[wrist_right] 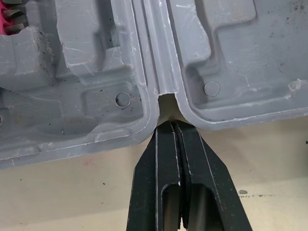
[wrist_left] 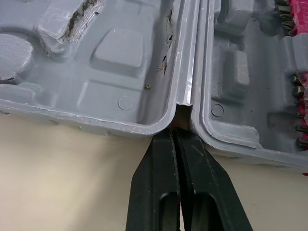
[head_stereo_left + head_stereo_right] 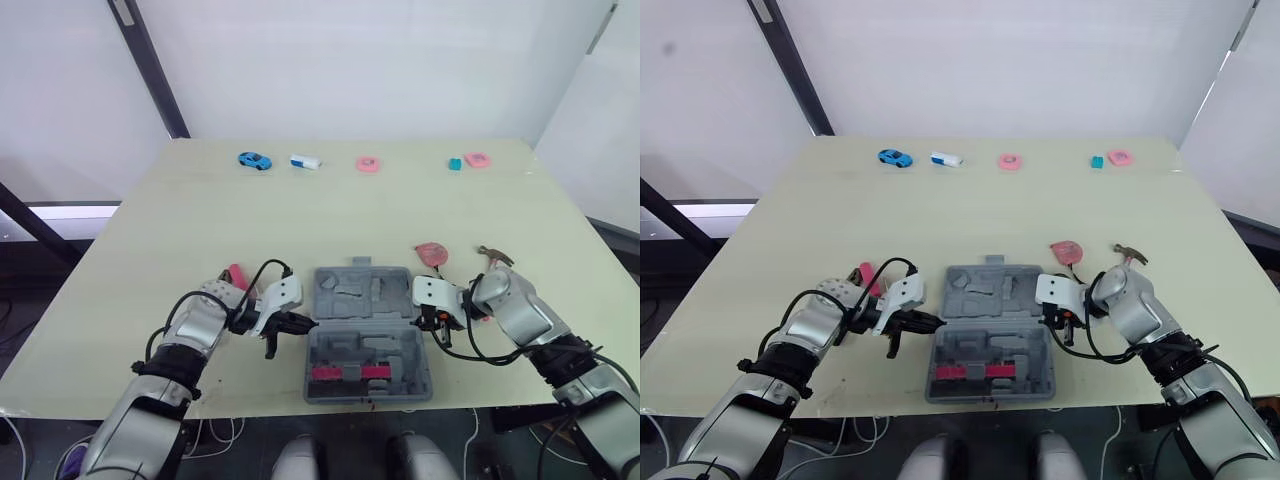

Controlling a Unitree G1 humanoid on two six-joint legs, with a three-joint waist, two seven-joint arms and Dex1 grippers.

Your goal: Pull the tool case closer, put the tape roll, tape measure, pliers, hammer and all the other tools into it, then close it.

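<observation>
The grey tool case lies open near the table's front edge, with red bit holders in its near half. My left gripper is shut, its tips at the hinge notch on the case's left side. My right gripper is also shut and touches the hinge notch on the right side. Pink-handled pliers lie behind my left arm. A red tape measure and a hammer lie to the case's right. A pink tape roll sits at the far edge.
Along the table's far edge lie a blue toy car, a white and blue item, a teal piece and another pink item. The case's near edge is close to the table's front edge.
</observation>
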